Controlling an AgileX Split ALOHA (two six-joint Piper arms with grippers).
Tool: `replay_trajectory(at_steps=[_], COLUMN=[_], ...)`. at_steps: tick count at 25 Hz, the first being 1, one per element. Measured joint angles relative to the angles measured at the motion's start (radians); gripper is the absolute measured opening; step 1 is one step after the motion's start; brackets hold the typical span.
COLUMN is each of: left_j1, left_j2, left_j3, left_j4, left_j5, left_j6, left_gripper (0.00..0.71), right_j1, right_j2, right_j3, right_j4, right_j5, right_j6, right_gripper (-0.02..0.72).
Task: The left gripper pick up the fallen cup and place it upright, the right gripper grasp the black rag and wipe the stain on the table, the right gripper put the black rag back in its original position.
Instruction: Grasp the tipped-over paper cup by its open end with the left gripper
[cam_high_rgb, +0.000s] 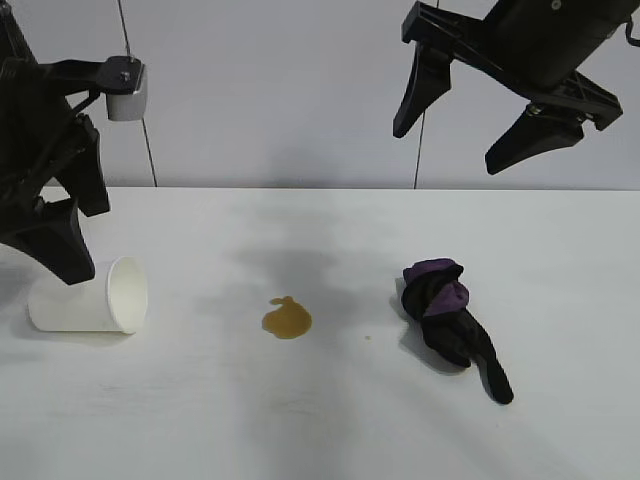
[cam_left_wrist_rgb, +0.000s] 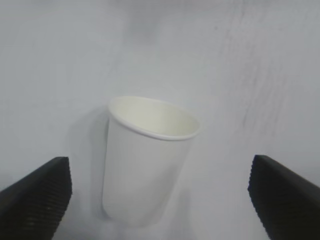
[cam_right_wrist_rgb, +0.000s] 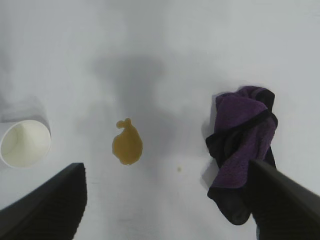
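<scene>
Near the table's (cam_high_rgb: 560, 440) left edge, the exterior view shows the cup (cam_high_rgb: 88, 297), plain white paper, on its side under the left gripper (cam_high_rgb: 60, 225), while the right gripper (cam_high_rgb: 480, 125) hangs spread above the black rag (cam_high_rgb: 450, 320), the stain (cam_high_rgb: 287, 319) between them. From the left wrist, the cup (cam_left_wrist_rgb: 145, 160) lies between wide-apart fingers (cam_left_wrist_rgb: 37, 197), untouched. From the right wrist, splayed fingers (cam_right_wrist_rgb: 47, 207) frame the amber stain (cam_right_wrist_rgb: 127, 145) and purple-patched rag (cam_right_wrist_rgb: 242, 160).

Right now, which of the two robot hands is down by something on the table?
The left hand. It hangs low with its open fingers over the tipped white cup, while the right hand is high above the black rag.

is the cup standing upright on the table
No, the cup lies on its side on the table, mouth toward the stain.
</scene>
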Motion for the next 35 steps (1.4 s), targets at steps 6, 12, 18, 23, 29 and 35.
replay_trajectory(at_steps=[6, 12, 18, 23, 29, 35], left_j1=[0.0, 0.0, 0.0, 0.0, 0.0, 0.0], left_j2=[0.054, 0.096, 0.123, 0.154, 0.167, 0.167], left_j3=[0.0, 0.021, 0.063, 0.069, 0.069, 0.069], left_j4=[0.044, 0.052, 0.076, 0.079, 0.078, 0.04], left_j5=[-0.057, -0.118, -0.203, -0.223, -0.236, -0.24], left_j6=[0.006, 0.006, 0.006, 0.006, 0.0, 0.001], left_gripper=[0.685, 0.68, 0.68, 0.666, 0.535, 0.464], right_j1=[0.0, 0.0, 0.0, 0.0, 0.0, 0.0], right_j2=[0.0, 0.0, 0.0, 0.0, 0.0, 0.0], right_j3=[0.0, 0.0, 0.0, 0.0, 0.0, 0.0], right_j4=[0.0, 0.0, 0.0, 0.0, 0.0, 0.0], right_j5=[0.002, 0.007, 0.022, 0.029, 0.032, 0.034], right_j6=[-0.002, -0.002, -0.002, -0.003, -0.003, -0.003], right_gripper=[0.601, 0.601, 0.601, 0.601, 0.601, 0.601])
